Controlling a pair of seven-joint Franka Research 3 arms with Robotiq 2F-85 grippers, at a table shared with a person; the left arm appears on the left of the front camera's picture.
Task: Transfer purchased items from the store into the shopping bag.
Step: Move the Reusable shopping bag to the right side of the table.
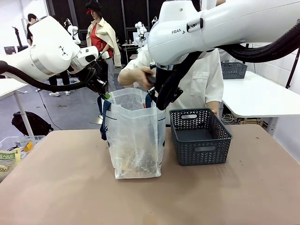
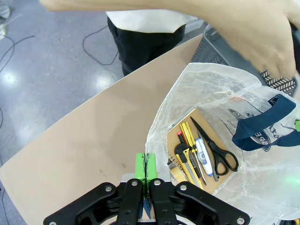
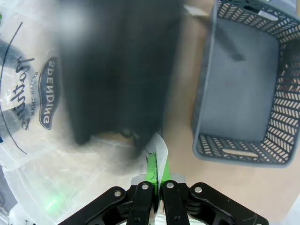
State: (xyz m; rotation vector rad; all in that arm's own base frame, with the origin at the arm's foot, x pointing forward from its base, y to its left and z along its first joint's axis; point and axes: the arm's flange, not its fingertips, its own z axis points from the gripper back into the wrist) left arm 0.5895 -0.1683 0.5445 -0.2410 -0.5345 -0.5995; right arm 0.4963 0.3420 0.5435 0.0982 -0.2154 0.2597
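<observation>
Plain tan table [image 1: 70, 197], matte top with a rounded edge on the far side. Two things sit directly on it. There's a see-through white plastic shopping bag [image 1: 136, 140] standing upright near the middle, and a dark grey lattice basket [image 1: 200, 154] just beside it on the robot's right, with a narrow strip of bare tabletop between them. Over by the left edge there's a clear tub [image 1: 16, 140] with packets, and I can't tell if it's on the table or next to it.
</observation>
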